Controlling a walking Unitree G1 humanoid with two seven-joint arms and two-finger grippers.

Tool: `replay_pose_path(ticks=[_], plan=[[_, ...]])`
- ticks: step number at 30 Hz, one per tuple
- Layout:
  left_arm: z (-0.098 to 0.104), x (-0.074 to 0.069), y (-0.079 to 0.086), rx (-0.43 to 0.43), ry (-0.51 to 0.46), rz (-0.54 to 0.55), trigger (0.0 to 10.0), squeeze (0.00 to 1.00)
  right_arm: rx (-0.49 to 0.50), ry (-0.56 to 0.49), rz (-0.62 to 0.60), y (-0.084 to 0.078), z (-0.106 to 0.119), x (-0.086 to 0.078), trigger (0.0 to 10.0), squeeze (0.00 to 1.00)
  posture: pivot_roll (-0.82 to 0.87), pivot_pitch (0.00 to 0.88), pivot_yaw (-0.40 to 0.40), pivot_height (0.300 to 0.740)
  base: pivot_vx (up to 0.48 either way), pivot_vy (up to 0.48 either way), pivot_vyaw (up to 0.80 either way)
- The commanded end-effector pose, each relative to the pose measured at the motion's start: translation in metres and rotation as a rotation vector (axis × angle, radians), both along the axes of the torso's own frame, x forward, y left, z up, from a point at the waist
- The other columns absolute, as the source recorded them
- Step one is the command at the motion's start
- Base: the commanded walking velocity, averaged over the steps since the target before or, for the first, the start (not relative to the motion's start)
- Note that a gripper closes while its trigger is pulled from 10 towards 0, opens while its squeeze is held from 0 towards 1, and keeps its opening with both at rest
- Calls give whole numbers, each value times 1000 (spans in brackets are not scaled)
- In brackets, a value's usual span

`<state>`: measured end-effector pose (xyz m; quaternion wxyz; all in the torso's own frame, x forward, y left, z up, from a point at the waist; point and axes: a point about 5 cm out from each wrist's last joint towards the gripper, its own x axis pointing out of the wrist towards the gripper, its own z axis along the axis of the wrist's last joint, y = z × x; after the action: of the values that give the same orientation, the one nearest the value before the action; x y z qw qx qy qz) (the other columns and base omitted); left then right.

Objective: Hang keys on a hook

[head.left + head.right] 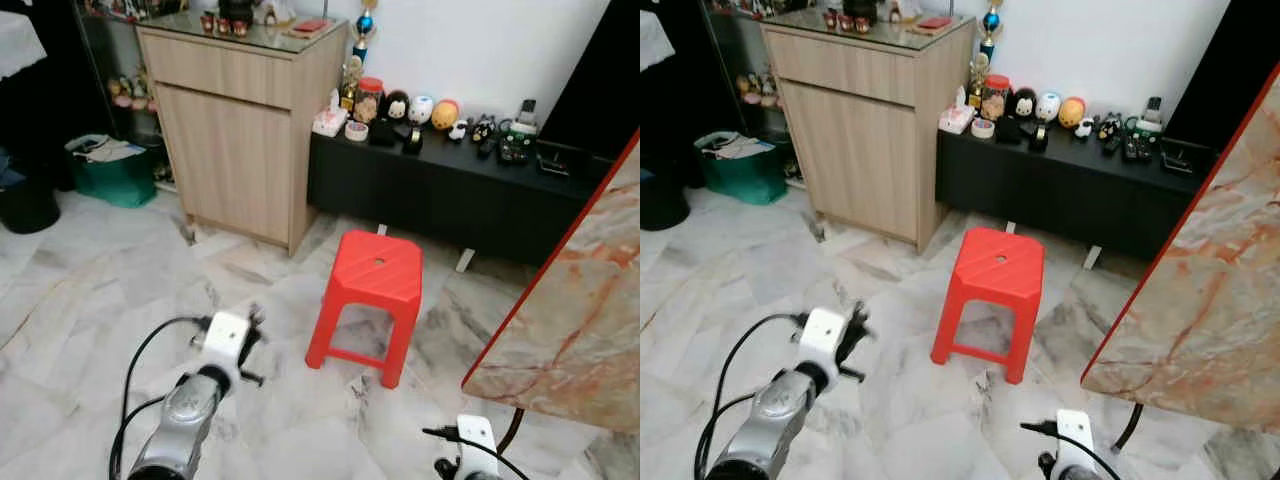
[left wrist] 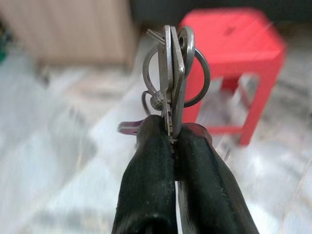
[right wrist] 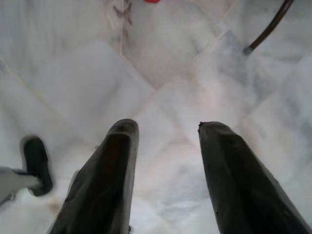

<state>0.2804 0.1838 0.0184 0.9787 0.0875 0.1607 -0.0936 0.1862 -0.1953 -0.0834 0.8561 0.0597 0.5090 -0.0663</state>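
A bunch of metal keys (image 2: 171, 68) on steel rings stands up between the black fingers (image 2: 151, 161) of my left gripper (image 2: 171, 132), which is shut on it. In the left eye view that gripper (image 1: 254, 342) is held low over the marble floor, left of a red plastic stool (image 1: 370, 272). My right gripper (image 3: 168, 129) hangs low with its two fingers spread wide apart over bare floor tiles and nothing between them. Its wrist (image 1: 472, 438) shows at the bottom right of the left eye view.
A wooden cabinet (image 1: 240, 130) stands at the back left, and a low black sideboard (image 1: 450, 195) with figurines runs along the white wall. A tilted marble tabletop with a red edge (image 1: 580, 310) juts in from the right. A green bag (image 1: 110, 172) sits far left.
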Motion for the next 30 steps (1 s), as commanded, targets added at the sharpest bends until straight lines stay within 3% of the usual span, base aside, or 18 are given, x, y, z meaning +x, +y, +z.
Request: replay_pose_path(ticks=[1,5,7,10,11,17,27,30], plan=[[-11,-6,7,-1,40,46,10000,0,33,-63,-125,-10,7,11,10000,0,78,0,-105,729,0,0,0],[-34,-24,18,2,144,113,10000,0,-7,-87,-150,-22,13,17,10000,0,63,0,-91,729,0,0,0],[-48,-37,23,-27,216,186,10000,0,0,-84,-202,-18,6,5,10000,0,61,0,-83,729,0,0,0],[-58,-47,26,-39,265,233,10000,0,0,-75,-211,-19,3,-1,10000,0,59,0,-79,729,0,0,0],[-67,-58,28,-40,318,269,10000,0,-12,-63,-203,-21,1,-5,10000,0,64,0,-80,729,0,0,0],[-84,-82,33,-52,420,353,10000,0,-34,-3,-222,-26,-5,-20,10000,0,59,0,-72,729,0,0,-232],[-89,-88,29,-79,440,393,10000,0,-58,12,-192,-26,-6,-24,10000,0,61,0,-66,729,0,0,-784],[-90,-89,28,-64,447,379,10000,0,-55,2,-185,-25,-6,-24,10000,0,51,0,-58,729,0,0,0]])
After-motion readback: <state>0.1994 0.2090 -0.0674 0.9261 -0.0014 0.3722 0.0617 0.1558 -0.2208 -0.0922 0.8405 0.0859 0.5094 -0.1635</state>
